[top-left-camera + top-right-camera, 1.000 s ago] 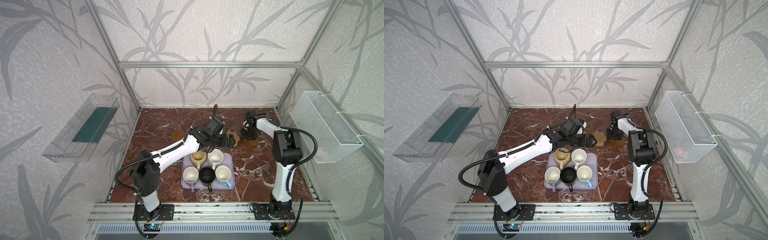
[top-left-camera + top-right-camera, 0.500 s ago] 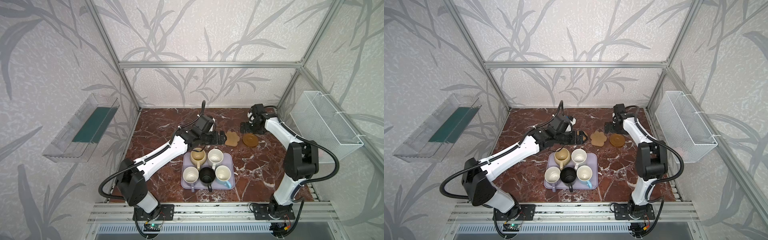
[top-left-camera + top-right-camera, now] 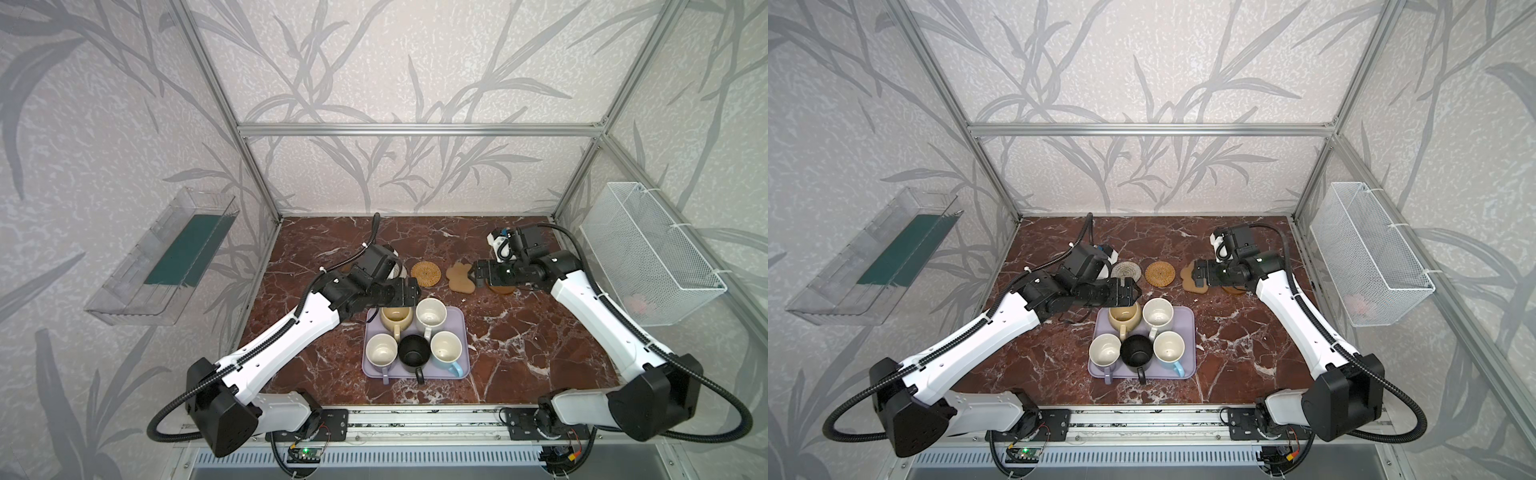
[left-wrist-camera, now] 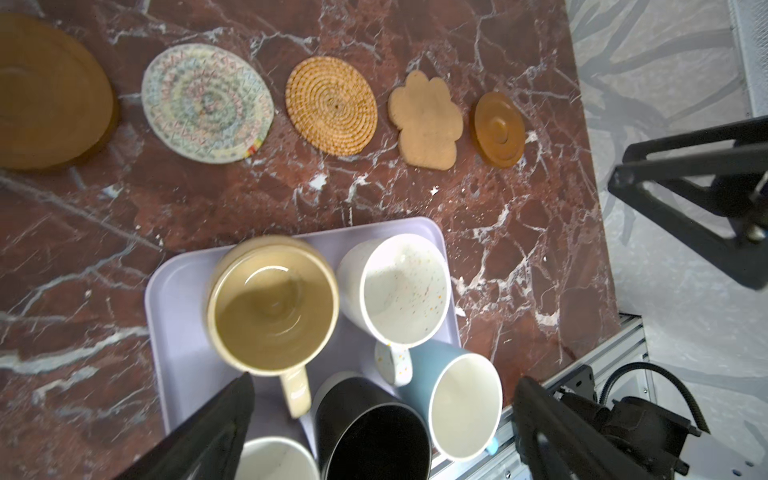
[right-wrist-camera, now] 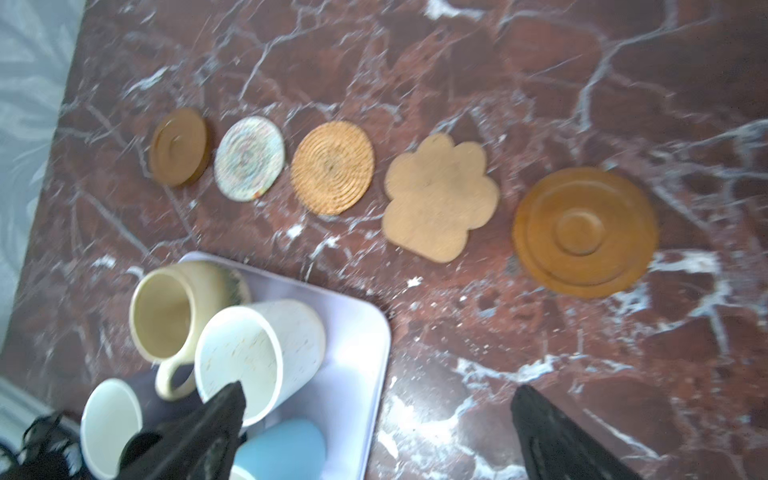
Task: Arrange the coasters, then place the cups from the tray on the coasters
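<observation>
The left arm point(image 3: 291, 336) and right arm point(image 3: 590, 307) wear white shells between black joints. Black corrugated cables point(image 3: 375, 230) trail from both.

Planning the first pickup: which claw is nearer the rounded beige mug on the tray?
Left. The left claw hangs right by the beige mug, at its far rim; the right claw is farther off, by the paw-shaped coaster.

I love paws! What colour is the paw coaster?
Paw coaster: plain tan; left wrist view.
</observation>
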### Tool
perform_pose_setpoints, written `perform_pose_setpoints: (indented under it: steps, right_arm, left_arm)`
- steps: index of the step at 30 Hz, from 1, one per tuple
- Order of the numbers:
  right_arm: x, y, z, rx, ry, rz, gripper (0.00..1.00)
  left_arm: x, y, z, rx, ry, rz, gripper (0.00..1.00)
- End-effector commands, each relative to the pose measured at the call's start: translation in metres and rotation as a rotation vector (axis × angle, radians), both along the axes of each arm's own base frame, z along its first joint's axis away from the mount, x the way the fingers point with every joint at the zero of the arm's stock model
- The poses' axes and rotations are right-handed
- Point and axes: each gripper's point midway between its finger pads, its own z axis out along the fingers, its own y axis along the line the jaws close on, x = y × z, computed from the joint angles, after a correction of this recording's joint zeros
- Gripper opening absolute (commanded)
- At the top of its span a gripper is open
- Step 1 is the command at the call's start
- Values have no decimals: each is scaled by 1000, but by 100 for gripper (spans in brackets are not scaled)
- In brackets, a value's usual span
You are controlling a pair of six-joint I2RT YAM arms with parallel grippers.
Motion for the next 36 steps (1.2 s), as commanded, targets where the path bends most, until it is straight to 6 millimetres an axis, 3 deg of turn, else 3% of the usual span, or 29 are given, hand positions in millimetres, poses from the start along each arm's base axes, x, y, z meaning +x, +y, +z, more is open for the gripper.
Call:
perform_pose_setpoints:
  steps: [1, 6, 9, 16, 29, 36]
  right_arm:
    - [-30, 43, 12, 95, -16, 101, 99]
    - [-64, 86, 8, 94, -32, 208, 99]
    - [-74, 102, 1, 91, -21, 240, 99]
    - [-85, 120, -10, 98, -20, 261, 99]
    - [-87, 110, -18, 82, -38, 215, 99]
    - [-87, 106, -32, 54, -11, 195, 99]
  left_arm:
    - [-14, 25, -26, 97, 50, 24, 95]
    - [-24, 32, -53, 127, 106, 40, 90]
    - [-24, 35, -66, 155, 125, 46, 84]
    - [-25, 30, -94, 215, 209, 32, 61]
    - [-25, 27, -116, 275, 237, 17, 52]
    - [-28, 17, -128, 314, 252, -6, 49]
